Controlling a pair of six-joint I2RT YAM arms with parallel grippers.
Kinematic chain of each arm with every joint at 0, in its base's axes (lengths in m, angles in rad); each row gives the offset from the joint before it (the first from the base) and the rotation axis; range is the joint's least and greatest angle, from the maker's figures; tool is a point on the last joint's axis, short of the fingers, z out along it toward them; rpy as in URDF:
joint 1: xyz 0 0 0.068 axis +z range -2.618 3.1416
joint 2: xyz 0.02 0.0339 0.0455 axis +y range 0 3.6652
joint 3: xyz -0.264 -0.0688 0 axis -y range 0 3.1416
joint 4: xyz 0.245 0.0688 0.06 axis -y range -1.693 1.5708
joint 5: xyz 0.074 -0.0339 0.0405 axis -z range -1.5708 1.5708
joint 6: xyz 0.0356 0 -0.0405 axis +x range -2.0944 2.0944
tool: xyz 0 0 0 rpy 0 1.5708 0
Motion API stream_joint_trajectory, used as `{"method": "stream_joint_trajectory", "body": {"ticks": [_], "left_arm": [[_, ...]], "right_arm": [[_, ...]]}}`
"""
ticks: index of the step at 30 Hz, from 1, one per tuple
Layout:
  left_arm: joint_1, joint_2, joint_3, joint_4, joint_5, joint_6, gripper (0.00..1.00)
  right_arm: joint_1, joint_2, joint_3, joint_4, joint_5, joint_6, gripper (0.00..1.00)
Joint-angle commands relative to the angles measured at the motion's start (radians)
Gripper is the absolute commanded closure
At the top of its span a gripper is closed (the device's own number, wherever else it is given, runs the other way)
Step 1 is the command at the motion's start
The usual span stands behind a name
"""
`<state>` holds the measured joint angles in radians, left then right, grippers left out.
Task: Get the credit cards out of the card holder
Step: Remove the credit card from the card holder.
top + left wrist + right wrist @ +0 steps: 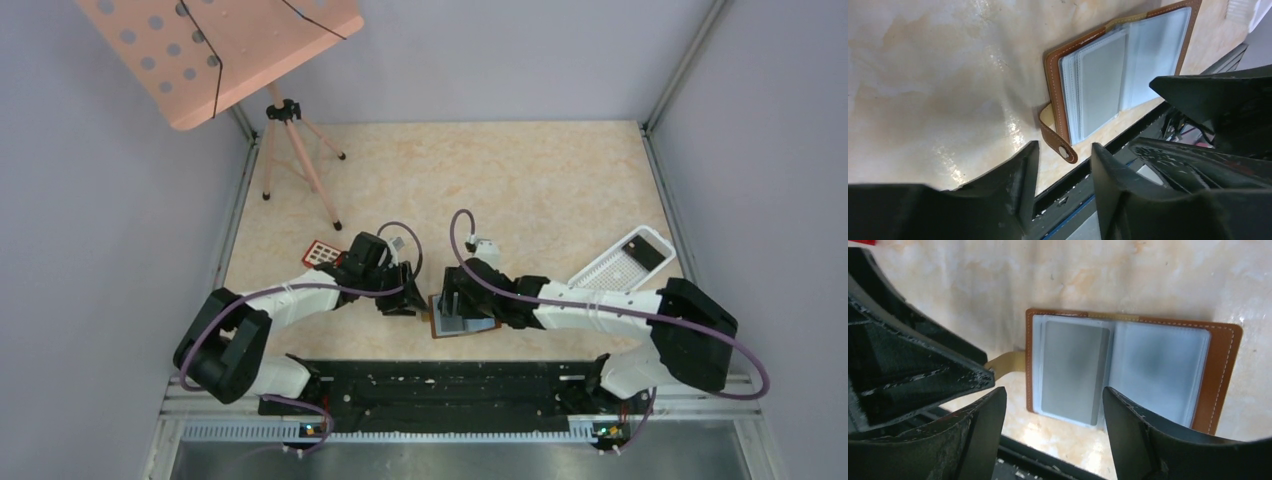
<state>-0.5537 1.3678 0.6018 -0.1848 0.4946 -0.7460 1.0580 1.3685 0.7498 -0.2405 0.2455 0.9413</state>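
Card holder point(462, 322) lies open and flat on the table point(540, 190), close to the near edge, between my two claws. Blue-grey clear sleeves face up, brown cover underneath. A grey card point(1074, 371) sits in one sleeve, on the side nearest the tab.

My left claw point(1063, 150) is spread, one finger on each side of the brown snap tab point(1054, 134) sticking out from the holder's edge. It looks clear of both fingers, but contact is hard to judge from this angle.

My right claw point(1054, 396) is spread wide, hanging over the holder's edge, pinching nothing.

Red keypad block point(322, 252) is behind my left arm. White perforated tray point(625, 262) is out by my right arm, well apart from the holder.
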Motion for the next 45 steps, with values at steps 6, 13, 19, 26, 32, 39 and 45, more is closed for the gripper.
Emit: {"method": "stream_joint_trajectory", "body": {"ticks": [6, 13, 19, 26, 32, 39, 45], "left_arm": [[0.003, 0.016, -0.052, 0.116, 0.052, -0.025, 0.82], [0.003, 0.008, -0.055, 0.115, 0.062, -0.026, 1.00], [0.005, -0.002, -0.057, 0.113, 0.055, -0.029, 1.00], [0.004, -0.006, -0.057, 0.102, 0.049, -0.023, 1.00], [0.004, -0.008, -0.051, 0.076, 0.032, -0.009, 1.00], [0.004, -0.010, -0.043, 0.057, 0.021, -0.002, 1.00], [0.004, -0.014, -0.041, 0.048, 0.018, 0.002, 1.00]], "right_arm": [[0.051, 0.139, 0.065, 0.014, 0.196, -0.017, 0.26], [0.072, 0.182, 0.064, 0.021, 0.235, 0.001, 0.25], [0.083, 0.211, 0.069, 0.007, 0.256, 0.007, 0.26], [0.084, 0.189, 0.048, 0.011, 0.267, 0.010, 0.38], [0.083, 0.161, 0.036, 0.011, 0.273, 0.017, 0.41], [0.083, 0.133, 0.031, -0.032, 0.308, 0.027, 0.42], [0.084, 0.093, 0.028, -0.078, 0.337, 0.035, 0.41]]}}
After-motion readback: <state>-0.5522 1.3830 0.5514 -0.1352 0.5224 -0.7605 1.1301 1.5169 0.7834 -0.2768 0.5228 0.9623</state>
